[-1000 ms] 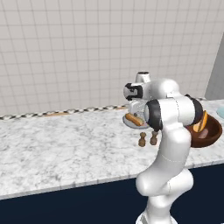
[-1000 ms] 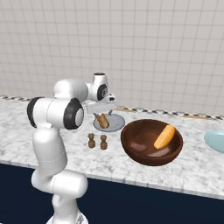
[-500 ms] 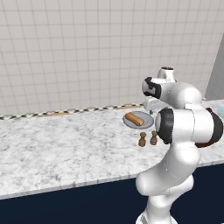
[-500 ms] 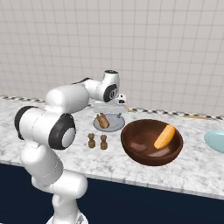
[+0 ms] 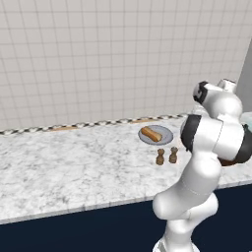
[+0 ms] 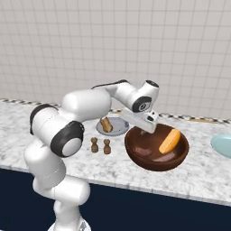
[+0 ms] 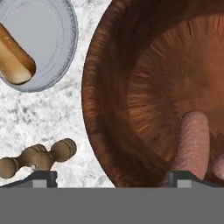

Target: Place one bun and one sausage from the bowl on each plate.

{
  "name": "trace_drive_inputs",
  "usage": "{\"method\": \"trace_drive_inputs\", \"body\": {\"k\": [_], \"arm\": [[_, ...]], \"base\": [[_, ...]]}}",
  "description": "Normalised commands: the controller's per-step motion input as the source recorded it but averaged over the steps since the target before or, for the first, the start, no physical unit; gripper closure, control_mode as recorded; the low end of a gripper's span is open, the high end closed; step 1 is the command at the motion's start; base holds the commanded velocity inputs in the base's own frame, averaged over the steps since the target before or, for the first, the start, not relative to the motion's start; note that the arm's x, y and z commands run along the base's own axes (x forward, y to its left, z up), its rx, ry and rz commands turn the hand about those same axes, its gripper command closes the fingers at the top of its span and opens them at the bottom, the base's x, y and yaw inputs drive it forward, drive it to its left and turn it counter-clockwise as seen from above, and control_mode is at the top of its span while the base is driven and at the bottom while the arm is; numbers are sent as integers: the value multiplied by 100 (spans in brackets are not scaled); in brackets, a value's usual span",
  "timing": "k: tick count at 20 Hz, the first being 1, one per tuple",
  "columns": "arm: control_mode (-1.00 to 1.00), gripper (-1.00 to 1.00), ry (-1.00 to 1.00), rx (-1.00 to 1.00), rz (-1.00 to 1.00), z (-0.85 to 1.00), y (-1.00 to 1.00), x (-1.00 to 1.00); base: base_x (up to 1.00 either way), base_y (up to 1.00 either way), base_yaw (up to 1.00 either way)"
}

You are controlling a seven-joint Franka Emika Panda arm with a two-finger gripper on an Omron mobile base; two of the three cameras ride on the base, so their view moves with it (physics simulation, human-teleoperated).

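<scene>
While the fingers (image 7: 111, 177) hang wide apart and empty, the bowl (image 7: 113, 87) holds seemingly two sausages (image 7: 192, 140).

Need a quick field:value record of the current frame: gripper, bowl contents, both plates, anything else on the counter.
gripper: open, over the near-left rim of the bowl, holding nothing
bowl: brown wood, holds one bun leaning on the far wall and at least one sausage on the bottom
grey plate: one bun on it, no sausage visible
teal plate: right of the bowl, partly cut off by the frame edge, visible part bare
shakers: two small brown ones, standing in front of the grey plate
</scene>
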Motion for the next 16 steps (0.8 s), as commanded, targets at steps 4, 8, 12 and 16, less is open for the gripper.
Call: {"method": "trace_drive_inputs", "body": {"k": [4,8,12,16], "arm": [[-100,-100,7,1,-29,-18,-76,-1],[-100,-100,16,-6,-13,-62,-13,13],[-100,-100,18,0,-8,-42,-1,0],[-100,-100,16,0,-4,-31,-5,-5]], "base": [[0,0,0],[0,0,0],[0,0,0],[0,0,0]]}}
